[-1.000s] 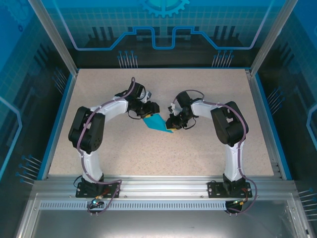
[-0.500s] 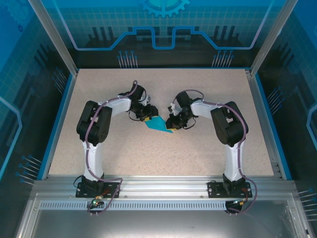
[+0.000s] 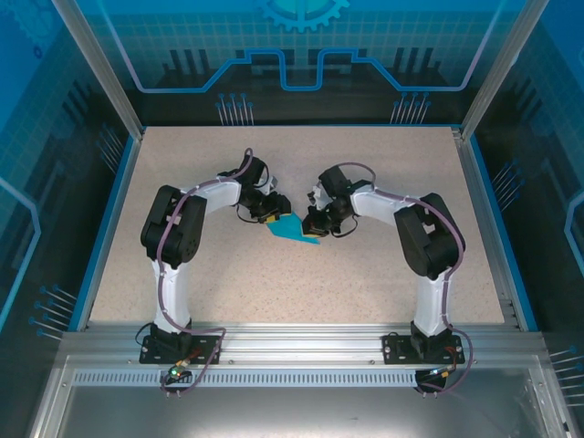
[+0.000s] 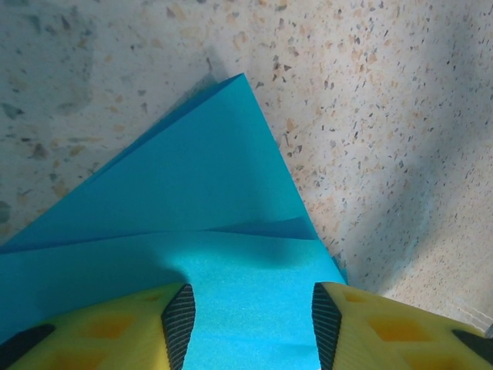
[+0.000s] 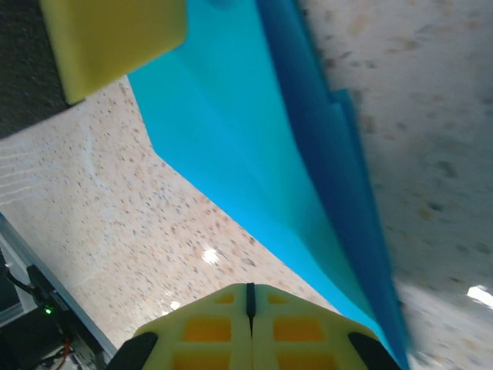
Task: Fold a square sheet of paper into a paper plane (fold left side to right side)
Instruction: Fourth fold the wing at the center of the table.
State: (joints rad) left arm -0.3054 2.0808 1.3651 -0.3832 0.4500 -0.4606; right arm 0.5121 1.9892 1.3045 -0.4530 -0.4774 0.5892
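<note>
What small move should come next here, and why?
Probably slide the right gripper, its fingers shut together, along the long fold of the blue paper to press it flat. In the right wrist view the folded layers look raised rather than flat. The left gripper sits open over the paper's other end, seemingly steadying it.

Overhead, the light is bright and even, with faint shadows on the speckled beige tabletop (image 3: 365,274). In the left wrist view a broad soft shadow crosses the right side. The right wrist view blurs along the folded bright blue paper (image 5: 231,154), with white glare spots low in the frame.
</note>
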